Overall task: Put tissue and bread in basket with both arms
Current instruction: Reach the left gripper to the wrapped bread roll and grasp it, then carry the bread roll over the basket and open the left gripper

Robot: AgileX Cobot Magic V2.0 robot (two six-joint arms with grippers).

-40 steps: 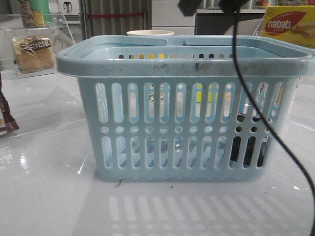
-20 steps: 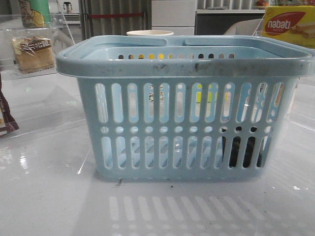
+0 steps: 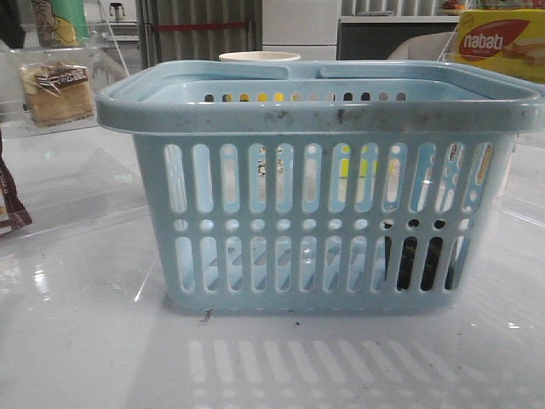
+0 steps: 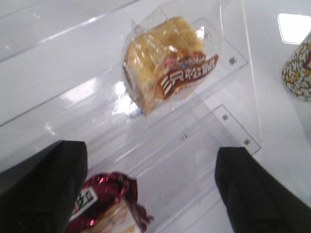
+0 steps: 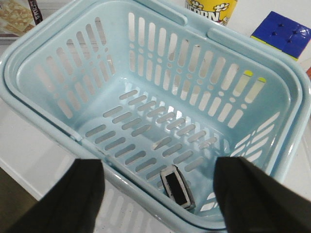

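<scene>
The light-blue basket stands mid-table; it also shows from above in the right wrist view. The dark tissue pack lies on the basket floor near a corner and shows through the slots in the front view. My right gripper is open and empty, above the basket rim by the tissue. The bread, tan slices in a clear packet with a dark label, lies on a clear acrylic shelf, at the far left in the front view. My left gripper is open and empty, short of the bread.
A red foil snack packet lies by my left gripper's finger. A dark brown snack packet is at the left edge. A nabati box stands back right. A popcorn cup and a blue block stand behind the basket.
The right arm and its black cable, which crossed the front view over the basket a second ago, have left that view. A dark shape has come in at the top left corner.
</scene>
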